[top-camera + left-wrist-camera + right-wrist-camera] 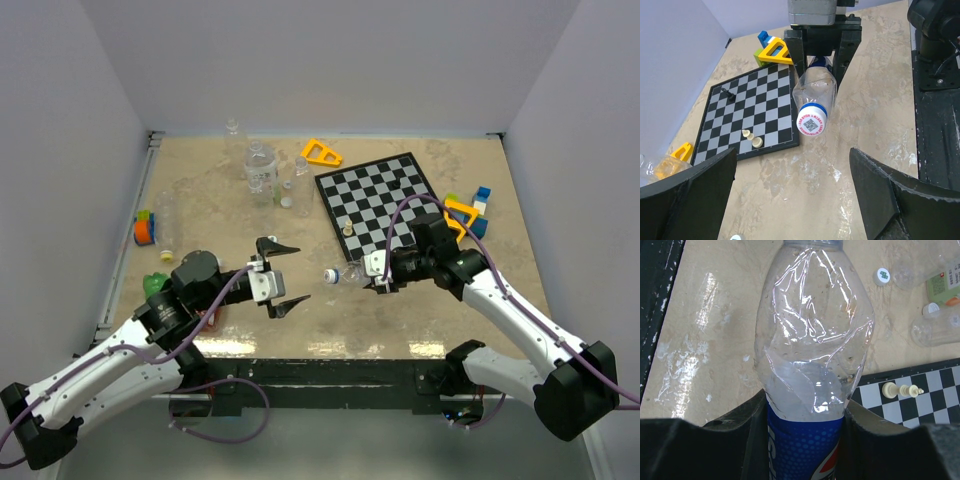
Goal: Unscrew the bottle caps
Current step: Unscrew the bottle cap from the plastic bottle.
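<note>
Left gripper: fingers spread wide, nothing between them. They face the cap head-on and do not yet touch it.

The cap is white-topped and sits on the clear bottle. The bottle is held roughly level over the table, neck toward the left arm.

Right gripper: fingers clamped on the bottle's blue-labelled end.

Risks, as I judge them:
1. The cap is small against the wide-open jaws. An off-axis approach would close the fingers on the neck or shoulder instead of the cap.
2. The bottle wall is thin and crumpled (right wrist view). Under twist it may collapse or spin inside the right clamp, so cap and bottle turn together and nothing loosens.
3. The grip sits far from the cap, so a push from the left could lever the neck aside.
4. A freed cap could drop and roll toward the chessboard.
</note>
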Action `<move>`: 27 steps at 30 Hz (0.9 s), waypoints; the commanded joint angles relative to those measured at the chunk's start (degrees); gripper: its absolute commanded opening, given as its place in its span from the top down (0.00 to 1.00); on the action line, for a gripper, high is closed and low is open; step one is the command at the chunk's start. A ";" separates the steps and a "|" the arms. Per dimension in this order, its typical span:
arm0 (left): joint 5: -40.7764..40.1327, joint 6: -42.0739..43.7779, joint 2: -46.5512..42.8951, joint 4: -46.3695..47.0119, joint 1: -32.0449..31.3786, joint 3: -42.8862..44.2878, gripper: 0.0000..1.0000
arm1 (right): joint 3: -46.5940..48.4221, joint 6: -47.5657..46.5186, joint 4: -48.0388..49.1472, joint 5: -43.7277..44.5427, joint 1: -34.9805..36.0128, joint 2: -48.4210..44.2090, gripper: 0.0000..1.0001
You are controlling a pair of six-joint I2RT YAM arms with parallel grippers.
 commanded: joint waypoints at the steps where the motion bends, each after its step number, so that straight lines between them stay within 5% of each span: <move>1: 2.60 2.80 1.04 2.80 0.26 0.20 0.02 | 0.59 -0.67 -0.12 -0.34 -0.19 0.00 0.84; 16: 4.79 5.96 4.11 6.38 0.09 -0.33 0.03 | 0.68 -0.84 -0.30 -0.43 -0.19 0.53 0.84; 27: 7.79 6.32 11.67 11.67 -0.44 0.47 0.16 | 0.68 -0.84 -0.30 -0.43 -0.11 0.53 0.84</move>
